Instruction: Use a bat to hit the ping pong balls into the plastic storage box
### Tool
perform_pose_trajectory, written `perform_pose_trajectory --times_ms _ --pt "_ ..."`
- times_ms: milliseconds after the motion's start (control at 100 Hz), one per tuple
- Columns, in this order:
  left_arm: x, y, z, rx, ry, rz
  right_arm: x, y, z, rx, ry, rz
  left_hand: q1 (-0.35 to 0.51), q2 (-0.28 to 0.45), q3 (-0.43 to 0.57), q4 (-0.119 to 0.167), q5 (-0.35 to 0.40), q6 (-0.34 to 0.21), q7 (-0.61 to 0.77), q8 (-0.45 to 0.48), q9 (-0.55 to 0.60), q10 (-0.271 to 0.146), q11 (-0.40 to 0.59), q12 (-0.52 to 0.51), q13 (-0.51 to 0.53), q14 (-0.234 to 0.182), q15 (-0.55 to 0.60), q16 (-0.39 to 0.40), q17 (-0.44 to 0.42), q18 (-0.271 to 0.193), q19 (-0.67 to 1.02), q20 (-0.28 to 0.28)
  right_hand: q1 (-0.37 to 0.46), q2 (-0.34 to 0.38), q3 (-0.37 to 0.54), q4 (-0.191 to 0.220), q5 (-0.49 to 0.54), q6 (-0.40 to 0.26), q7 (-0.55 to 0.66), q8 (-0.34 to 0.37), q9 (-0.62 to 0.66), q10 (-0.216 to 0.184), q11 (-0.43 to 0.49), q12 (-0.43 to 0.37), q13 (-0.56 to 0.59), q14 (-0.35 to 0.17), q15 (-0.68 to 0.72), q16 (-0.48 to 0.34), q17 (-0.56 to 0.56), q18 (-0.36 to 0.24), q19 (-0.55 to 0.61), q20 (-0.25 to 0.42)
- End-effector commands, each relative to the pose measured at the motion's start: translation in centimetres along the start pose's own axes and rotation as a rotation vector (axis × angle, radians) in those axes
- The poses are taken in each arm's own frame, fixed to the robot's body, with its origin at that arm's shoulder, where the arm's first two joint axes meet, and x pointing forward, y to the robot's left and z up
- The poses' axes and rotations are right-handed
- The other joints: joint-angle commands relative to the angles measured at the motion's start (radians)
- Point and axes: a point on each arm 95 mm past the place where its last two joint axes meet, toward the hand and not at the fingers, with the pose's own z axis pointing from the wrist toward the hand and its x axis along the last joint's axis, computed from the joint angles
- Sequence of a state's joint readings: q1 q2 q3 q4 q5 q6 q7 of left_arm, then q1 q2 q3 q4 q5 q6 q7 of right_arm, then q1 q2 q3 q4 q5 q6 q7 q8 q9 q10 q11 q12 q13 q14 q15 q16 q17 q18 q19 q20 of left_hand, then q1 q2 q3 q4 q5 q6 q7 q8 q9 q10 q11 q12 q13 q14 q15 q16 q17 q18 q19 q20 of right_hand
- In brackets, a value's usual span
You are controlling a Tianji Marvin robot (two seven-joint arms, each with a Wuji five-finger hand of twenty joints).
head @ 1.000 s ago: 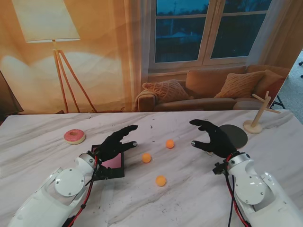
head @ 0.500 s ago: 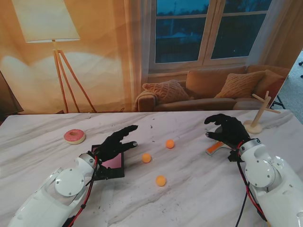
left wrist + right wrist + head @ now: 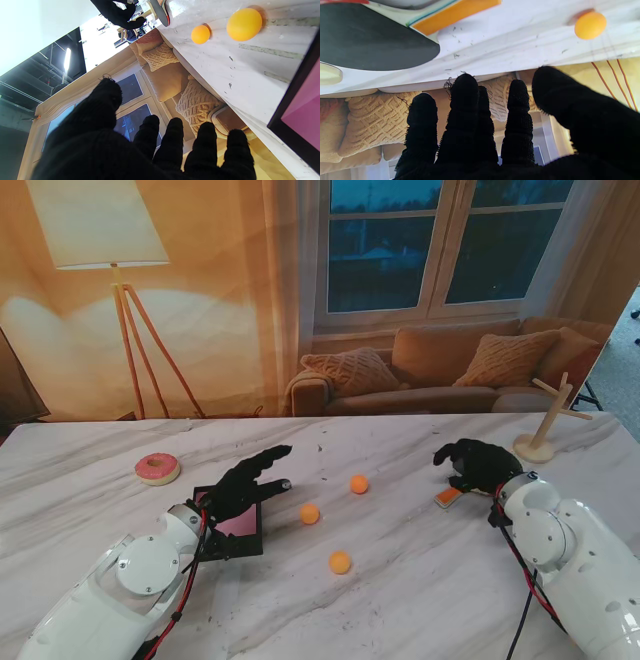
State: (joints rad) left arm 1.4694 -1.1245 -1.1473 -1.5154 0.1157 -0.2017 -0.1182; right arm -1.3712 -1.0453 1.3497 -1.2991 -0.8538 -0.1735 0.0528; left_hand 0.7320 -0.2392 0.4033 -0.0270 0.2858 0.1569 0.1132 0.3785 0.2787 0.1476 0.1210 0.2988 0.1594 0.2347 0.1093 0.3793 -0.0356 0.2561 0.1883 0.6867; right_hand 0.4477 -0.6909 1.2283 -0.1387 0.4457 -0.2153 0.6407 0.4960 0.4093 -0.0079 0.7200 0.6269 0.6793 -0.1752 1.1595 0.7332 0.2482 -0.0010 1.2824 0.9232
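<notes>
Your black-gloved right hand (image 3: 478,464) hovers over the dark-faced, orange-handled table-tennis bat (image 3: 447,496) at two o'clock on the white marble table (image 3: 420,600), fingers apparently spread and empty — contact is hidden. Take that stiff, light bat by its handle; three small orange ping pong balls (image 3: 310,514) — featherlight, quick to roll — sit mid-table. Your left hand (image 3: 243,483) hangs open over the black-rimmed pink plastic storage box (image 3: 238,530) at nine o'clock.

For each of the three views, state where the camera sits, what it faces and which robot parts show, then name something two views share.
Stand view: above the shoulders, looking down at the table; both arms, left hand over the storage box, right hand over the bat.
Left wrist view: along the left fingers toward two ping pong balls and the sofa backdrop.
Right wrist view: along the right fingers, bat close by.
Shared: both wrist views show the bat and orange balls.
</notes>
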Motion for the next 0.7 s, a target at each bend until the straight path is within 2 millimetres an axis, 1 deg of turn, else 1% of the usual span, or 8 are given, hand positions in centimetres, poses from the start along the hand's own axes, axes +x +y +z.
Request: perform_pose_trajectory --times_ms 0,40,100,220,350,390,580,690 --pt "0.2 0.3 0.1 -0.013 0.003 -0.007 -0.5 -0.6 0.2 0.037 -0.017 -0.024 -0.016 0.0 -0.029 0.01 0.01 -0.012 -0.006 -0.002 0.008 -0.005 -0.004 0.015 0.014 -0.005 0.004 0.008 0.0 -0.014 0.004 0.022 0.062 -0.058 0.077 -0.076 0.019 -0.038 0.029 -0.013 0.006 -0.01 0.037 0.024 0.037 -0.033 0.077 -0.015 0.021 -0.016 0.068 0.032" --pt "0.2 0.3 0.1 -0.013 0.003 -0.007 -0.6 -0.8 0.4 0.049 -0.018 -0.036 -0.016 0.0 -0.03 0.01 0.01 -0.012 -0.006 -0.002 0.008 -0.005 -0.005 0.015 0.014 -0.005 0.004 0.008 0.0 -0.014 0.003 0.022 0.092 -0.086 0.085 -0.106 0.024 -0.044 0.041 -0.016 0.006 -0.006 0.061 0.039 0.044 -0.04 0.122 -0.038 0.032 -0.019 0.088 0.033" --pt "0.2 0.3 0.1 -0.014 0.003 -0.007 -0.8 -1.1 0.7 0.068 -0.019 -0.057 -0.015 0.001 -0.03 0.01 0.01 -0.012 -0.006 -0.002 0.009 -0.005 -0.004 0.015 0.014 -0.005 0.003 0.008 0.0 -0.014 0.003 0.022 0.129 -0.115 0.088 -0.125 0.027 -0.053 0.053 -0.015 0.006 -0.001 0.094 0.06 0.06 -0.051 0.158 -0.046 0.048 -0.023 0.11 0.036" --pt "0.2 0.3 0.1 -0.015 0.002 -0.009 -1.2 -1.8 1.0 0.099 -0.014 -0.101 -0.014 0.002 -0.033 0.01 0.01 -0.012 -0.006 -0.002 0.008 -0.005 -0.005 0.015 0.014 -0.005 0.003 0.008 -0.001 -0.013 0.003 0.023 0.158 -0.137 0.092 -0.134 0.023 -0.054 0.065 -0.016 0.008 0.01 0.137 0.087 0.081 -0.068 0.191 -0.037 0.066 -0.026 0.126 0.034" --pt "0.2 0.3 0.1 -0.016 0.001 -0.009 -1.4 -2.5 1.2 0.114 -0.011 -0.124 -0.014 0.002 -0.035 0.01 0.011 -0.012 -0.006 -0.002 0.009 -0.006 -0.005 0.015 0.014 -0.006 0.003 0.008 -0.001 -0.013 0.003 0.023 0.129 -0.132 0.08 -0.13 0.008 -0.05 0.067 -0.019 0.0 0.012 0.147 0.095 0.084 -0.075 0.189 -0.034 0.063 -0.025 0.126 0.029" --pt "0.2 0.3 0.1 -0.016 0.001 -0.009 -1.6 -2.7 1.3 0.116 -0.012 -0.131 -0.013 0.003 -0.035 0.01 0.011 -0.012 -0.006 -0.002 0.009 -0.007 -0.005 0.015 0.014 -0.005 0.003 0.008 -0.001 -0.013 0.003 0.023 0.111 -0.136 0.075 -0.115 0.001 -0.048 0.069 -0.021 -0.006 0.013 0.146 0.096 0.083 -0.075 0.179 -0.026 0.059 -0.026 0.12 0.022" --pt "0.2 0.4 0.2 -0.018 0.001 -0.007 -2.1 -3.6 1.4 0.129 -0.017 -0.171 -0.012 0.004 -0.038 0.011 0.011 -0.012 -0.006 -0.002 0.009 -0.005 -0.005 0.016 0.014 -0.005 0.003 0.008 -0.002 -0.014 0.002 0.023 0.099 -0.14 0.071 -0.103 -0.015 -0.046 0.07 -0.024 -0.015 0.017 0.15 0.099 0.081 -0.075 0.168 -0.015 0.049 -0.024 0.106 0.009" --pt "0.2 0.4 0.2 -0.02 0.001 -0.008 -2.4 -4.0 1.4 0.136 -0.02 -0.194 -0.011 0.005 -0.039 0.011 0.011 -0.012 -0.006 -0.002 0.009 -0.006 -0.005 0.015 0.013 -0.005 0.002 0.008 -0.002 -0.014 0.002 0.023 0.093 -0.146 0.073 -0.093 -0.02 -0.044 0.076 -0.025 -0.012 0.021 0.177 0.114 0.088 -0.081 0.171 0.002 0.049 -0.023 0.106 0.003"
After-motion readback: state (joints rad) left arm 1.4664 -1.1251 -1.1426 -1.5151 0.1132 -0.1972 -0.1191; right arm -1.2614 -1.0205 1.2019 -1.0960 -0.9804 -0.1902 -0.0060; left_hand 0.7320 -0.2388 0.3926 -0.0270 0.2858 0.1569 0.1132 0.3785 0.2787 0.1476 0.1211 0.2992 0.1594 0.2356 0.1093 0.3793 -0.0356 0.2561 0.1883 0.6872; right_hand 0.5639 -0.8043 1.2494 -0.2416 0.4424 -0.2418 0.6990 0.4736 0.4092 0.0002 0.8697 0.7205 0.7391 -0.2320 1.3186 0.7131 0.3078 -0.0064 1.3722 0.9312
